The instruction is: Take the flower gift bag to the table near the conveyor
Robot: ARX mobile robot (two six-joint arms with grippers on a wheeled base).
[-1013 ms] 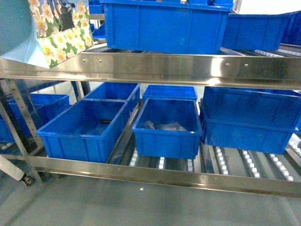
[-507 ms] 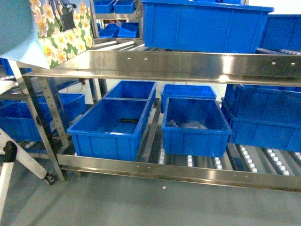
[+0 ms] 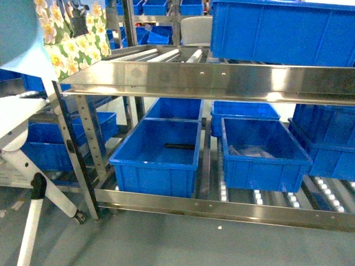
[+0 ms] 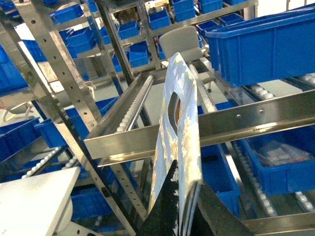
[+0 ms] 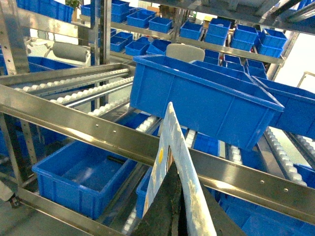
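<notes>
Black fingers of the left end effector (image 4: 183, 216) close from both sides on the lower edge of the flower gift bag (image 4: 177, 132), which stands edge-on and upright above them, its oval handle cutout facing the camera. The right end effector (image 5: 178, 206) grips in the same manner the same flower gift bag (image 5: 179, 162), pinched thin between the dark fingers.

In the head view the flower gift bag (image 3: 72, 39) hangs at the upper left, white and yellow blossoms on green, held in the air above and in front of the left end of the conveyor (image 3: 222, 80). A plain pale-blue panel sits just left of it; what it belongs to cannot be told.

The conveyor is a shiny steel rack with sloping rows of small white rollers. Its upper level carries a large blue bin (image 3: 283, 30) at the right. The lower level holds several more: an open blue bin (image 3: 158, 155) with a small dark item on its floor, and beside it another bin (image 3: 260, 158) containing something in clear wrap.

At the left edge the white worktop (image 3: 19, 111) shows as a corner, resting on a white folding leg (image 3: 33, 221), just beside the steel upright of the rack.
</notes>
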